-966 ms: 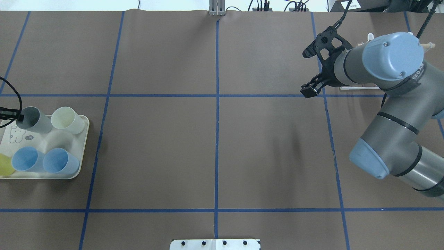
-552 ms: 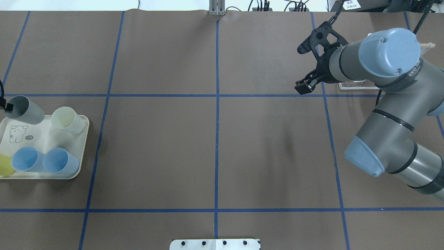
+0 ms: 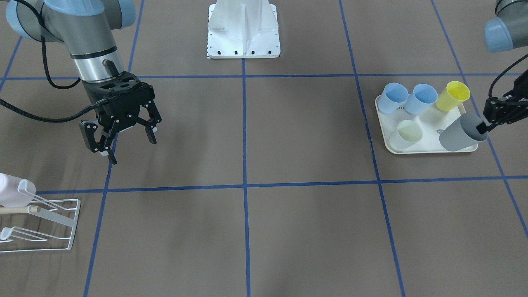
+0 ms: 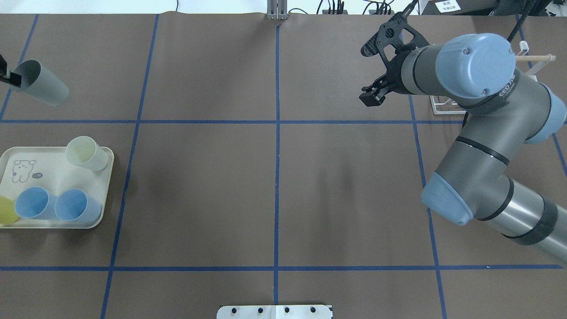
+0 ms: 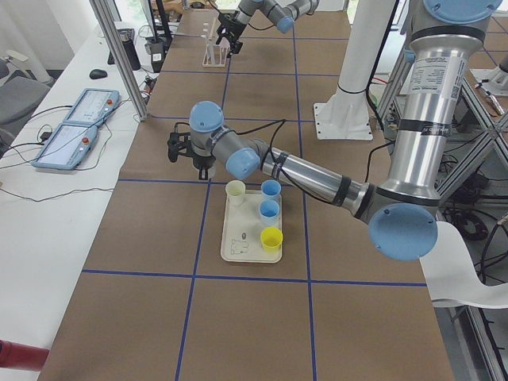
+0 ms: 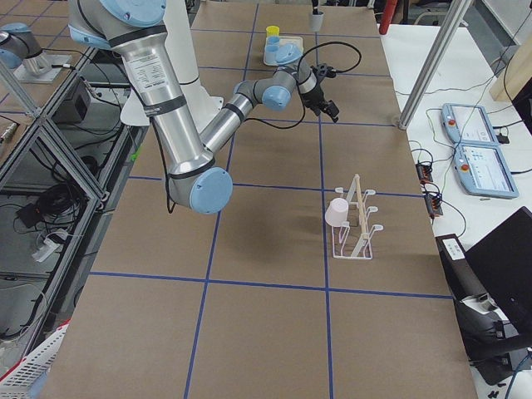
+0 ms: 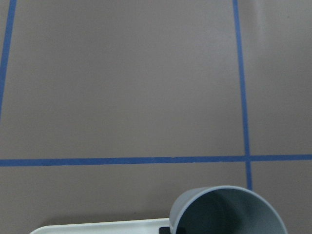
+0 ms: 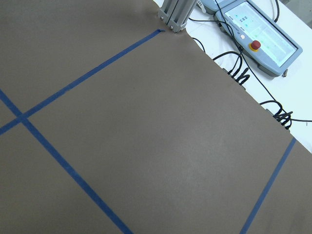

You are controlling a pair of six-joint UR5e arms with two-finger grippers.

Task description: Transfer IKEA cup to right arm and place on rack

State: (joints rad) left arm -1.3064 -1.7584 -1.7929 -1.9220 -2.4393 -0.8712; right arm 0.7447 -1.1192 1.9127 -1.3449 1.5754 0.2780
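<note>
The IKEA cup (image 4: pixel 40 83), a grey tumbler, hangs tilted in the air past the tray, out at the table's left end. My left gripper (image 4: pixel 13 79) is shut on its rim, one finger inside the mouth. In the front view the cup (image 3: pixel 461 134) hovers over the tray's near corner with the left gripper (image 3: pixel 481 127) pinching its rim. The left wrist view shows the cup's open mouth (image 7: pixel 229 212). My right gripper (image 3: pixel 123 142) hangs open and empty above the table. The white wire rack (image 3: pixel 45 222) with its wooden dowel stands beyond it at the right end.
The cream tray (image 4: pixel 51 177) carries a pale green cup (image 4: pixel 85 153), two blue cups (image 4: pixel 32 202) and a yellow cup (image 3: pixel 453 95). A pale pink cup (image 6: pixel 338 212) hangs on the rack (image 6: pixel 359 229). The robot's white base (image 3: pixel 243 29) stands at mid-table.
The left gripper has lifted the grey cup off the tray and carried it toward the table's far side. The right arm has swung a little toward the centre, its gripper still open.
</note>
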